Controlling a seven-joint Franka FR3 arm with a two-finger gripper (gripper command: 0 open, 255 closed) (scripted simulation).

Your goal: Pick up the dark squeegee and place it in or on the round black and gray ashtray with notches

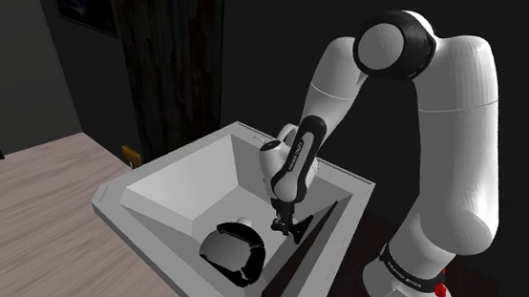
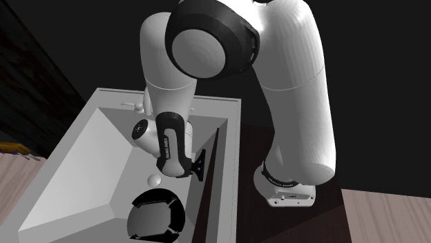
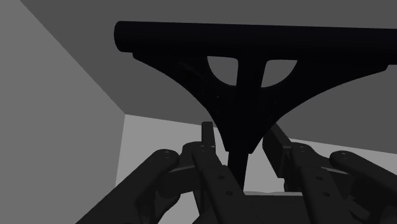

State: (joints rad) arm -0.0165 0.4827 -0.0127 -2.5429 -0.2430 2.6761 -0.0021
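Observation:
The dark squeegee [image 1: 305,249] leans along the sink's inner wall on the shoulder view's right, its short blade well below the rim. My black gripper [image 1: 286,228] is at its handle, above the sink bottom. In the wrist view the squeegee [image 3: 254,44] spreads from a narrow neck to a wide blade, and my gripper [image 3: 240,137] is open around that neck, with a gap on each side. The round black and gray ashtray [image 1: 232,251] lies on the sink floor just beside the gripper, nearer the front. The second exterior view has the gripper [image 2: 200,166] above the ashtray [image 2: 157,217].
A light grey sink [image 1: 169,179] with sloping walls holds everything. A small white round knob [image 1: 245,220] sits on the sink floor between ashtray and gripper. A wooden floor [image 1: 28,222] spreads to the shoulder view's left. The arm's base [image 1: 406,287] stands at the right.

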